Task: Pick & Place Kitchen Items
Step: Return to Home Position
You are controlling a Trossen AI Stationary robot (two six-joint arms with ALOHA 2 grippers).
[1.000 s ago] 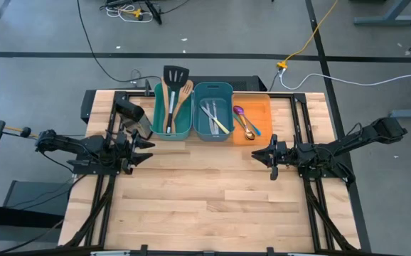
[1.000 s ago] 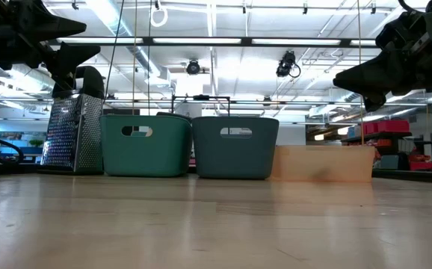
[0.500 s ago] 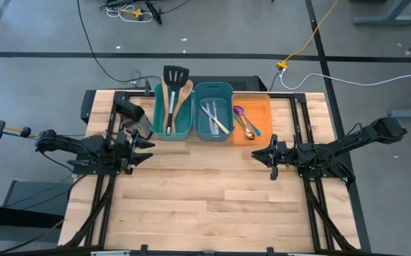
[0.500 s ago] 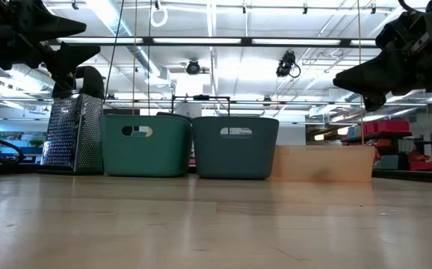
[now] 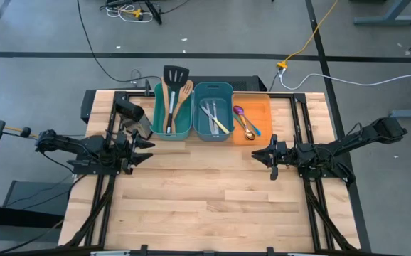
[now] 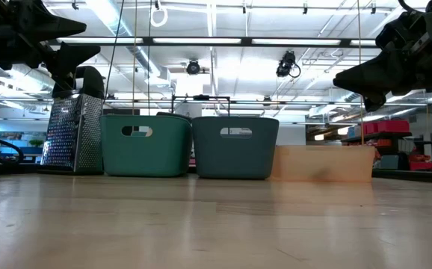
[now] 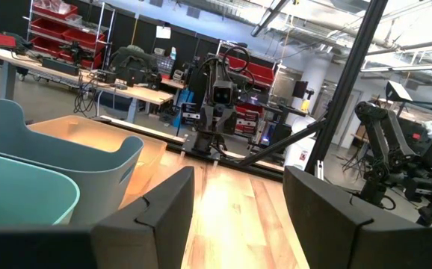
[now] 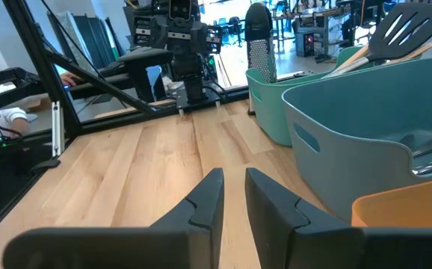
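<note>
Turners (image 5: 175, 75) and a wooden spatula (image 5: 185, 91) are leaning in the green bin (image 5: 171, 134), knives (image 5: 212, 117) are lying in the blue bin (image 5: 212, 136), and spoons (image 5: 245, 122) are lying in the orange bin (image 5: 261, 112). No utensil is being seen on the bare table (image 5: 212, 206).

The three bins are standing side by side at the far edge. All handles are running roughly front to back, with the turner heads reaching past the far rim. Both grippers are being held on the near side of that row, pointing at each other across the width, so every long axis is lying crosswise to them.

The left gripper (image 5: 151, 150) is being held near the green bin and the grater (image 5: 136, 119), about half open and empty. The right gripper (image 5: 257, 155) is being held near the orange bin, drawn almost together on nothing.

Sorting is being judged complete, with only the parking of the arms left. Were a utensil wanted again, the left arm would be nearer the turners and the right nearer the spoons.

In the low view only bin walls are being shown and the contents are hidden, but both arms are being shown well above the tabletop. The high view is not telling this. The spread of the left fingers (image 7: 164, 209) is being shown at the left wrist and in the high view, and the narrow slit between the right fingers (image 8: 205, 202) only at the right wrist.
</note>
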